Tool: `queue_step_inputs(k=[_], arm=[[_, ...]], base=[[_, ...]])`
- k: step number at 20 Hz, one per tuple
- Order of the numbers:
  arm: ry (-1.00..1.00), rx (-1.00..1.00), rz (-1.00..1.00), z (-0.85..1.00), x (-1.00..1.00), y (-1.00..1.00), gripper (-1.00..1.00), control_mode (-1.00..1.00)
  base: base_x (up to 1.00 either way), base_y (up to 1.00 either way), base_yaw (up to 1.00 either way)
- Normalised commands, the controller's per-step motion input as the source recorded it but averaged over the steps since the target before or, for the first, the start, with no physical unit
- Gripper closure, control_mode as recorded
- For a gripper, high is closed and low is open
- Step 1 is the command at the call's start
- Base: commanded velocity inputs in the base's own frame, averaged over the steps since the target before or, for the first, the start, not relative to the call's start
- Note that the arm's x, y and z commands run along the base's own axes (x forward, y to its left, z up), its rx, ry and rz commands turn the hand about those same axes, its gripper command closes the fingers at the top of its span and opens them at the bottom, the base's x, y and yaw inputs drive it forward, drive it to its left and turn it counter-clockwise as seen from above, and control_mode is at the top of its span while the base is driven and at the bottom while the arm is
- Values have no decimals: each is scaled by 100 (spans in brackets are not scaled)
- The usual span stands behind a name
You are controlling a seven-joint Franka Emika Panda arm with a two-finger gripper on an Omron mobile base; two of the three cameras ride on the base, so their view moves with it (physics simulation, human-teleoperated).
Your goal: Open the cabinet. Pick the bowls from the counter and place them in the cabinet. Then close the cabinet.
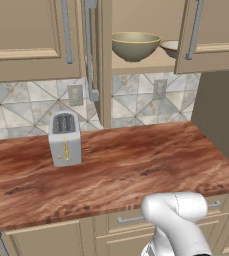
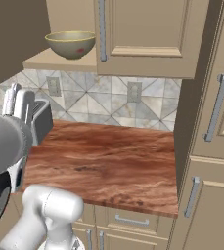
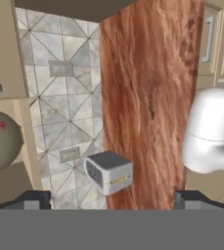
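The cabinet (image 1: 206, 35) hangs above the counter (image 1: 111, 170) with only its left door swung out. The left door is edge-on and the right door is closed. On its shelf sit both bowls. The deep bowl (image 1: 135, 46) stands in the open gap. The shallow bowl (image 1: 170, 48) is to its right, partly behind the right door. The right base view shows the deep bowl (image 2: 70, 44) on the shelf beside the cabinet door (image 2: 143, 29). In the rolled hand view my gripper (image 3: 114, 200) is open with nothing between its fingers. There the deep bowl (image 3: 1, 139) is at the left edge.
A silver toaster (image 1: 65, 137) stands at the back left of the counter, well away from the hand (image 3: 108, 171). A tall beige cabinet (image 2: 216, 112) with bar handles bounds the counter (image 2: 113, 161) on the right. Drawer fronts (image 1: 131, 220) run below the counter edge.
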Motion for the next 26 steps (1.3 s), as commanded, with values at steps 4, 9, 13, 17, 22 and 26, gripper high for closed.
queue_step_inputs(k=[4,9,13,17,22,26], arm=[[-38,-1,2,-10,-80,2,-100,-100],[-38,-9,0,0,-67,45,-100,-100],[-37,-10,0,-37,-14,100,-100,-100],[-54,-8,-3,-85,4,100,-100,-100],[-49,-3,-9,-23,21,100,-100,-100],[-37,-4,-10,0,8,100,-100,-100]], base=[[0,0,0],[0,0,0],[0,0,0],[0,0,0],[0,0,0],[0,0,0]])
